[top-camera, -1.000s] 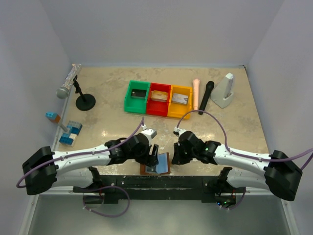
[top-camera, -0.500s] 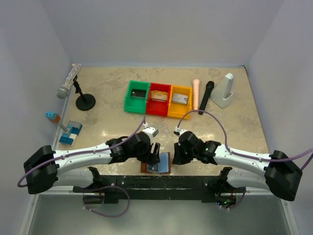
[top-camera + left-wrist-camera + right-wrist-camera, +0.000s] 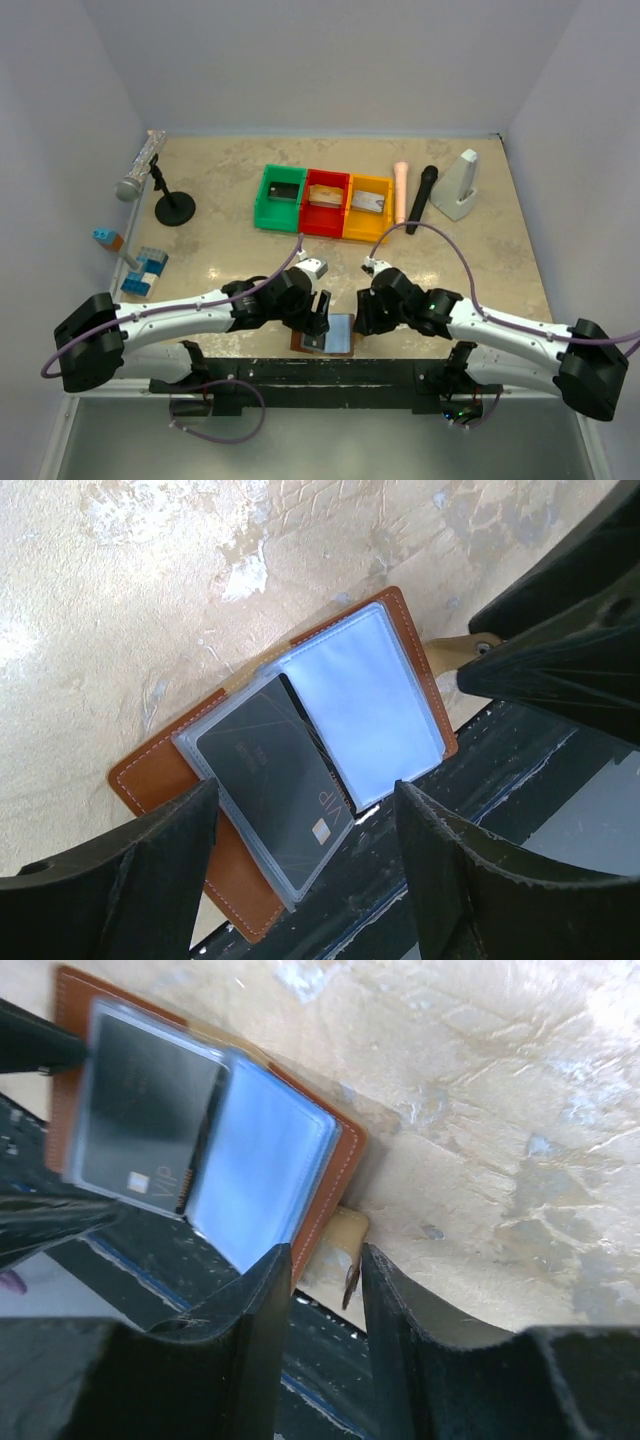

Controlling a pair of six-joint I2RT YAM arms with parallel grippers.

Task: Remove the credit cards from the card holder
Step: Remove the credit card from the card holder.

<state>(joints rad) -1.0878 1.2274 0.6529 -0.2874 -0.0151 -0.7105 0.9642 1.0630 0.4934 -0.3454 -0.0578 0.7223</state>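
The brown card holder (image 3: 341,350) lies open at the table's near edge, its grey-blue sleeves up, overhanging the black rail. A dark credit card (image 3: 270,770) marked VIP sits in the left clear sleeve, also seen in the right wrist view as the dark card (image 3: 140,1125). My left gripper (image 3: 318,318) hovers open over that card, fingers either side (image 3: 305,805). My right gripper (image 3: 362,322) stands at the holder's right edge (image 3: 340,1160), jaws apart (image 3: 325,1260), with a tan tab (image 3: 335,1235) showing in the gap, ungripped.
Green (image 3: 262,190), red (image 3: 326,224) and yellow (image 3: 385,195) bins stand in a row mid-table, each with a card inside. A mic stand (image 3: 172,205), silver mic (image 3: 140,165), black mic (image 3: 421,198), pink tube (image 3: 400,190), white block (image 3: 460,185) and blue bricks (image 3: 145,270) lie around.
My right gripper's jaws have come apart from shut. Both grippers and the holder have shifted slightly to the right.
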